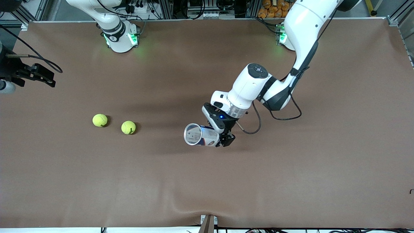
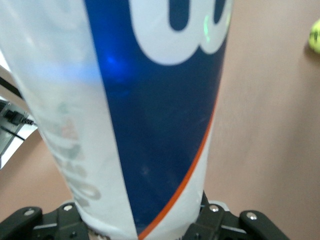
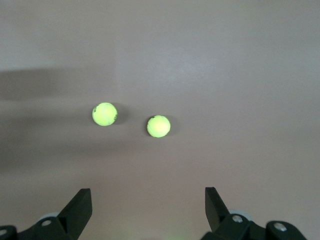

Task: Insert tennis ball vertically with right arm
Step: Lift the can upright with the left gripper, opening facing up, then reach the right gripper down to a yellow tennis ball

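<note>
Two yellow-green tennis balls (image 1: 100, 120) (image 1: 128, 127) lie side by side on the brown table, toward the right arm's end. My left gripper (image 1: 224, 137) is shut on a white and blue ball can (image 1: 200, 135) and holds it tilted above the table's middle, its open mouth turned toward the balls. The can (image 2: 160, 125) fills the left wrist view, clamped in the left gripper (image 2: 140, 222). My right gripper (image 3: 148, 205) is open and empty, high over the table, with both balls (image 3: 104, 114) (image 3: 158, 126) seen below it. It shows dark at the front view's edge (image 1: 45, 77).
The brown table cover (image 1: 291, 178) has a small ripple at its near edge. A bracket (image 1: 208, 223) sticks up at the middle of that edge. One ball (image 2: 315, 37) shows at the edge of the left wrist view.
</note>
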{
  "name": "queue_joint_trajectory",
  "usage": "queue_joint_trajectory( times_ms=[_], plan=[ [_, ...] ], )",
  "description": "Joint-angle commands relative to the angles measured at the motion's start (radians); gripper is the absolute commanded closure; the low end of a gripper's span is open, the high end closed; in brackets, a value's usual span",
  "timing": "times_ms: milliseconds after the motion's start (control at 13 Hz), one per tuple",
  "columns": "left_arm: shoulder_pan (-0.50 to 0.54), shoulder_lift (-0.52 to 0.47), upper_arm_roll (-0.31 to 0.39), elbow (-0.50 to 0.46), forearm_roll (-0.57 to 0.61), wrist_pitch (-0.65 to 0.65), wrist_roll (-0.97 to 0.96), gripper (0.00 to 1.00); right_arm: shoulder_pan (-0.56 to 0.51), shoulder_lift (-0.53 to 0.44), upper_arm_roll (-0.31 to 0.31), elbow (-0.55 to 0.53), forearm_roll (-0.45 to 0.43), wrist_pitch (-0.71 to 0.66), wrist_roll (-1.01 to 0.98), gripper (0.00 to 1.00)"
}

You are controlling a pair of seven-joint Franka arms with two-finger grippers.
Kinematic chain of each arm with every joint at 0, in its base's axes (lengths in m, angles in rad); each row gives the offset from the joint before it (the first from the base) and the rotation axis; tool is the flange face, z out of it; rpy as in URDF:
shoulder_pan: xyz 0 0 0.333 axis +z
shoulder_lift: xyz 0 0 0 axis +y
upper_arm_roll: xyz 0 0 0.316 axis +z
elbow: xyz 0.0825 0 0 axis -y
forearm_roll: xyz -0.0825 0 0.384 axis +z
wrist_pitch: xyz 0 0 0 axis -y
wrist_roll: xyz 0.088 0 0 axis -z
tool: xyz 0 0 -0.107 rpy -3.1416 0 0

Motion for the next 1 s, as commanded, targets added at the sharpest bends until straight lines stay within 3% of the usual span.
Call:
queue_joint_trajectory(
  times_ms=[0,230,537,921],
  plan=[
    [-0.023,0.081,-0.004,0.007,-0.022,0.175,-0.072,0.29,-0.014,0.025,0.011,0.009,-0.032,0.014,-0.017,0.00],
    [-0.063,0.159,-0.002,0.012,-0.027,0.331,-0.132,0.29,-0.007,0.053,0.012,0.005,-0.026,0.038,-0.019,0.00],
    [-0.112,0.281,0.003,0.013,-0.051,0.591,-0.141,0.28,0.050,0.180,0.017,-0.005,-0.020,0.144,0.000,0.00],
    [-0.162,0.330,0.009,0.021,-0.093,0.602,-0.141,0.28,0.093,0.262,0.019,-0.144,-0.020,0.405,0.081,0.00]
  ],
)
